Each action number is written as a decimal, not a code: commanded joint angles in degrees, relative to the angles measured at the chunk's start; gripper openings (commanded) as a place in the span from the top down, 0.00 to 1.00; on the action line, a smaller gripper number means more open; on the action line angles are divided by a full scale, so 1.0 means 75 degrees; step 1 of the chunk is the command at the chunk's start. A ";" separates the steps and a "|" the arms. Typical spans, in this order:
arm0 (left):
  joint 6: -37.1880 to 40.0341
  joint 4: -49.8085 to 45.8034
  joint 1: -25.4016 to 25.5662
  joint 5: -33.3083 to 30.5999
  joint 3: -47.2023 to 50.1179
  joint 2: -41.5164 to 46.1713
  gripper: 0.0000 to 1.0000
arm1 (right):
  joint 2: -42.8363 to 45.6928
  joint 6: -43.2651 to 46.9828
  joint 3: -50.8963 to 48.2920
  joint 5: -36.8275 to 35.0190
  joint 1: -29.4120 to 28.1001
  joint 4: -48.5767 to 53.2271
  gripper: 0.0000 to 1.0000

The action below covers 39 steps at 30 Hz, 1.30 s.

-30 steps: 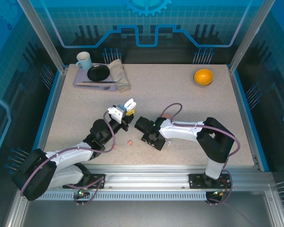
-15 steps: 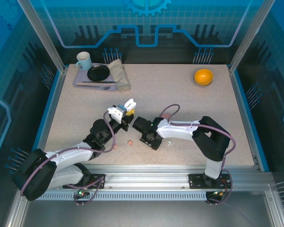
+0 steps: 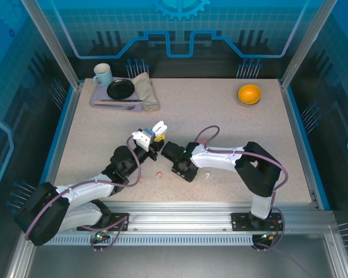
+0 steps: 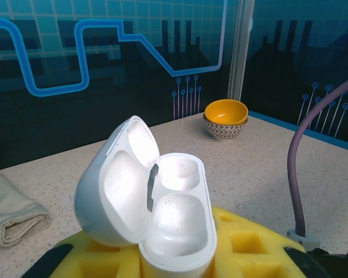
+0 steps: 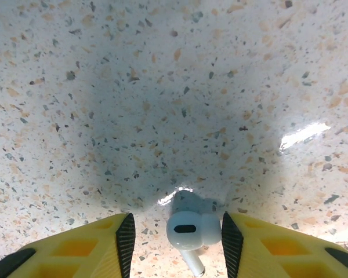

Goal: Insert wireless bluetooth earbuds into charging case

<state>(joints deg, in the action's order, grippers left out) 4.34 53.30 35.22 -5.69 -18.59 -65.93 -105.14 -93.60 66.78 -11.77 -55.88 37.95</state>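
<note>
Right fingers spread astride a white earbud — left fingers apparently grip open case (bowl beyond).

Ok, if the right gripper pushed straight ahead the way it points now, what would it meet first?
The white earbud, which lies between the right gripper's fingers. Almost at once after that it would meet the speckled tabletop the earbud rests on, though depth is hard to judge here.

The back of the table lies open between the tray and the orange bowl. At centre, the left gripper, gripping the open case, crowds the right gripper.
</note>
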 commanded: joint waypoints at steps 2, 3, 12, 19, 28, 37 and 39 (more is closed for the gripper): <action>-0.0181 0.0425 -0.0058 0.0196 -0.0309 0.0025 1.00 | -0.0148 0.0045 0.0120 -0.0247 -0.0097 0.0354 0.54; -0.0180 0.0431 -0.0066 0.0197 -0.0310 0.0010 1.00 | -0.0165 0.0058 0.0134 -0.0236 -0.0096 0.0353 0.54; -0.0171 0.0391 -0.0064 0.0208 -0.0334 0.0019 1.00 | -0.0337 0.0222 0.0146 -0.0115 -0.0098 0.0400 0.55; -0.0160 0.0376 -0.0063 0.0212 -0.0334 0.0025 1.00 | -0.0355 0.0380 0.0099 -0.0127 -0.0120 0.0442 0.56; -0.0153 0.0300 -0.0065 0.0238 -0.0384 0.0060 1.00 | -0.0265 0.0469 0.0002 -0.0205 -0.0134 0.0447 0.66; -0.0153 0.0161 -0.0061 0.0226 -0.0401 0.0120 1.00 | 0.0100 0.0474 -0.0223 -0.0413 -0.0143 0.0424 0.73; -0.0152 0.0118 -0.0064 0.0220 -0.0396 0.0155 1.00 | 0.0267 0.0463 -0.0316 -0.0535 -0.0134 0.0447 0.73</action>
<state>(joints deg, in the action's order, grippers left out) 4.34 53.06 35.18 -5.08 -19.88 -65.93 -105.45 -89.95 65.98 -12.71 -56.01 39.75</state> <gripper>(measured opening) 0.216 0.271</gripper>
